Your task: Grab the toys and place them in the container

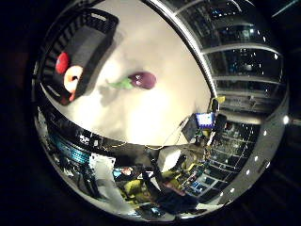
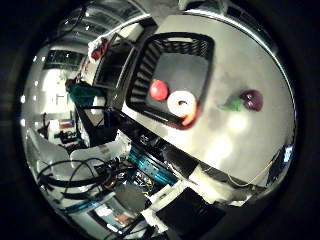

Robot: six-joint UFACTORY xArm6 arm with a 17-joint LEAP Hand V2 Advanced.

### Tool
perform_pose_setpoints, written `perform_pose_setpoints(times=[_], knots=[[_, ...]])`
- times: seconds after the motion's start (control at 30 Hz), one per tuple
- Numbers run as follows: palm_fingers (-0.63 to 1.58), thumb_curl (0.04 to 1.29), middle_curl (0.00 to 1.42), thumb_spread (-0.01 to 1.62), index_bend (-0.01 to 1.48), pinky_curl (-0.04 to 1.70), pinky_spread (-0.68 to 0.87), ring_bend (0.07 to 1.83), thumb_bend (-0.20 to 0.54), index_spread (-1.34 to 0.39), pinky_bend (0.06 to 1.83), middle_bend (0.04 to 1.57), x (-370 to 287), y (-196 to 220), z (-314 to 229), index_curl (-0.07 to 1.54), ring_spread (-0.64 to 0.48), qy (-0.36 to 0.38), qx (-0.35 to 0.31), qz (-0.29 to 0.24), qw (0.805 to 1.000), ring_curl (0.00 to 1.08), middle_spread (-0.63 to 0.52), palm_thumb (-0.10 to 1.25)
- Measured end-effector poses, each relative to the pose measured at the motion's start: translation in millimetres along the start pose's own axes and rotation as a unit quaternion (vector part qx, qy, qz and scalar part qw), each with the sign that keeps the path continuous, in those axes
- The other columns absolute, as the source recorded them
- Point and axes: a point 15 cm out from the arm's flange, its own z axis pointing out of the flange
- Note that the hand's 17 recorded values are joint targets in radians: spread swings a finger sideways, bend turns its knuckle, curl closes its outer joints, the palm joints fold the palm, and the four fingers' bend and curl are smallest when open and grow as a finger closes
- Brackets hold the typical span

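Table [image 2: 235, 145]: a pale, bare tabletop is filling the scene, seen from well above.
Container [image 2: 200, 47]: a black slatted basket is sitting on the table near one edge.
Ring toy [image 2: 181, 104]: a white and orange ring is lying inside the container against its wall.
Eggplant toy [image 1: 139, 81]: a purple eggplant with a green stem is lying on the table, apart from the container.
Ball toy [image 2: 158, 90]: a red ball is resting in the container, just beside the ring toy.
Hand: nothing is showing whether it is released, clenched or grasping.

A red ball [image 2: 190, 119] in the black basket [image 2: 145, 65] lies beside the ring toy [image 2: 181, 102]
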Motion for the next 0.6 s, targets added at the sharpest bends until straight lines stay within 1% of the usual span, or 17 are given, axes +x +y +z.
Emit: perform_pose_setpoints(times=[0.13, 0.2, 0.27, 0.33, 0.4, 0.6], knots=[[0.26, 0.29, 0.35, 1.0, 0.17, 0.29, 0.4, 0.33, -0.025, -0.4, 0.41, 0.32, 72, 25, 19, 0.28, 0.08, -0.001, 0.007, 0.072, 0.997, 0.27, -0.04, 0.59], [0.28, 0.29, 0.35, 1.0, 0.17, 0.29, 0.4, 0.33, -0.025, -0.4, 0.4, 0.33, 107, 48, 42, 0.28, 0.07, -0.006, 0.001, 0.11, 0.994, 0.26, -0.05, 0.58], [0.29, 0.29, 0.35, 1.0, 0.17, 0.28, 0.4, 0.33, -0.024, -0.4, 0.39, 0.33, 128, 78, 74, 0.28, 0.06, -0.015, -0.015, 0.133, 0.991, 0.26, -0.06, 0.59], [0.3, 0.29, 0.35, 1.01, 0.17, 0.28, 0.39, 0.33, -0.024, -0.4, 0.38, 0.33, 145, 99, 95, 0.28, 0.06, -0.021, -0.024, 0.152, 0.988, 0.25, -0.07, 0.59], [0.31, 0.29, 0.35, 1.01, 0.16, 0.28, 0.39, 0.33, -0.023, -0.4, 0.38, 0.33, 162, 110, 108, 0.28, 0.06, -0.022, -0.024, 0.163, 0.986, 0.25, -0.07, 0.6], [0.32, 0.29, 0.34, 1.01, 0.16, 0.27, 0.39, 0.33, -0.024, -0.4, 0.37, 0.33, 182, 112, 125, 0.28, 0.05, -0.023, -0.023, 0.17, 0.985, 0.24, -0.07, 0.6]])
